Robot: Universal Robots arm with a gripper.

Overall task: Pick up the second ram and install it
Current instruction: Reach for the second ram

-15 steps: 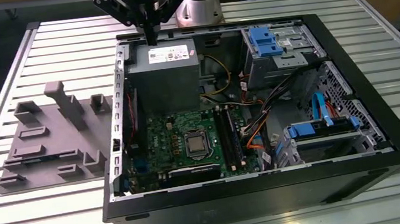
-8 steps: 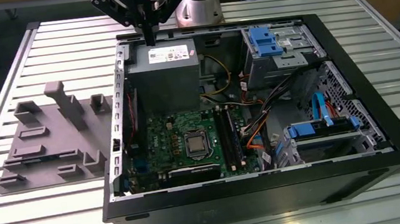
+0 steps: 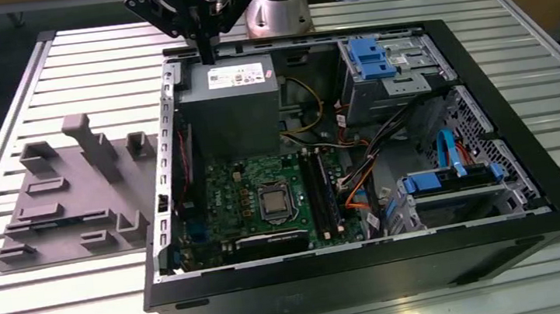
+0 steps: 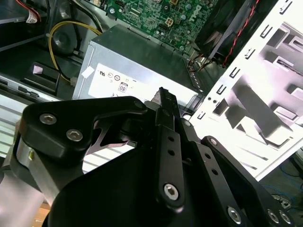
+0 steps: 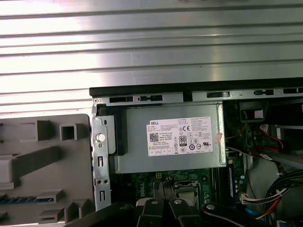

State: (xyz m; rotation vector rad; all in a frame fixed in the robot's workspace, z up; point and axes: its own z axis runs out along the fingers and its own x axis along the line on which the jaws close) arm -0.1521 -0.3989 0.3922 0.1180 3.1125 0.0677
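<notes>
Exterior view: arm [image 3: 280, 4] reaches down at twelve o'clock of the case [image 3: 376, 276], gripper [image 3: 207, 55] vertical, jaws pressed together, empty, over the power supply [image 3: 228, 111]. The second ram [image 3: 55, 222] lies in the grey fixture [image 3: 90, 189] at the case's nine o'clock.

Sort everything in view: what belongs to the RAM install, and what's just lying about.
Job:
- second ram, lying in the grey holder
- memory slots
- gripper

Lying about:
- power supply
- blue drive bracket
- blue cable
</notes>
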